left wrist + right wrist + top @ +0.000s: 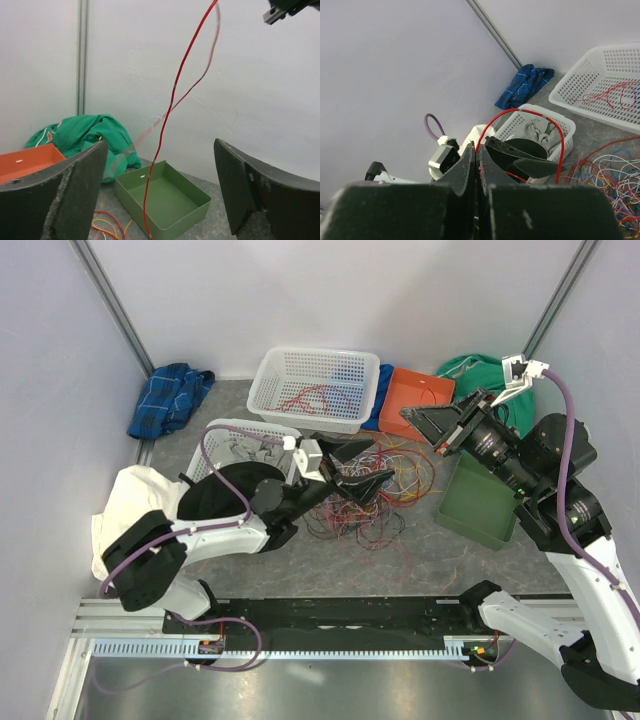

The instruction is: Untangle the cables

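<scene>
Evidently the right gripper [476, 152] has its fingers pinched shut on a red cable [172, 95], held high to draw it out of the tangle [400, 480] on the worktop [300, 575]. The left gripper [160, 147], fingers wide, hovers well above the heap.

cables [375, 495]: mixed tangle of red, orange, yellow, green, blue, purple, white. One red cable [170, 115] runs against the off-white wall [260, 100]. Far basket [320, 352] and near basket [225, 427] both white, perforated grid. Orange tray [415, 395], dark green tray [480, 502]. Green cloth [475, 370], blue plaid cloth [168, 398], white cloth [125, 510]. Left gripper [160, 150] and right gripper [476, 155] black. Arm hoses [560, 390] purple. Table [300, 570] speckled grey.
</scene>
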Controlling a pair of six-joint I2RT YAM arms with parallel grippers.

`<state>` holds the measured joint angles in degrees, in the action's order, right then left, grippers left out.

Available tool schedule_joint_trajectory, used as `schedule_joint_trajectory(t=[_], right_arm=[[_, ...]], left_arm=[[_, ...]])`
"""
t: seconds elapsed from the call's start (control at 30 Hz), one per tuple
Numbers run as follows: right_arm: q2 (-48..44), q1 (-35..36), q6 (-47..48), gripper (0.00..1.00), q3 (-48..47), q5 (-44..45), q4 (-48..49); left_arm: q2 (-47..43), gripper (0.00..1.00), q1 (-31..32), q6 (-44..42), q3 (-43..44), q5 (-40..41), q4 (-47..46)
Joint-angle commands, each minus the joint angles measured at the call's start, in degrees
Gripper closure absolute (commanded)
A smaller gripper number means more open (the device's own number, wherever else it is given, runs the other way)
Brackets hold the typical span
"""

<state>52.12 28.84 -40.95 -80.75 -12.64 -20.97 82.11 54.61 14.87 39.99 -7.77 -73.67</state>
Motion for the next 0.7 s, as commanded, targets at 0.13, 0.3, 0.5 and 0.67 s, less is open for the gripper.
schedule_joint_trajectory(t=[0.13, 0.3, 0.5, 0.67], right_arm=[[-0.97, 0.69, -0.19, 1.0, -0.02, -0.63, 0.14], [-1.67, 1.04, 0.69, 1.0, 0.24, 0.78, -0.38], [-4.39, 1.04, 3.24, 0.24, 2.79, 4.99, -1.35], [-8.6, 1.13, 5.18, 0.02, 5.94, 11.66, -4.6]], left_arm=[[7.36, 0.41, 0.06, -2.83, 8.17, -4.88, -0.17], [7.02, 0.95, -0.03, -3.45, 7.47, -3.31, 0.54], [-0.08, 0.98, -0.12, -0.91, 13.85, 5.36, 24.21], [0.42, 0.98, -2.75, 2.44, 34.17, 11.11, 61.24]])
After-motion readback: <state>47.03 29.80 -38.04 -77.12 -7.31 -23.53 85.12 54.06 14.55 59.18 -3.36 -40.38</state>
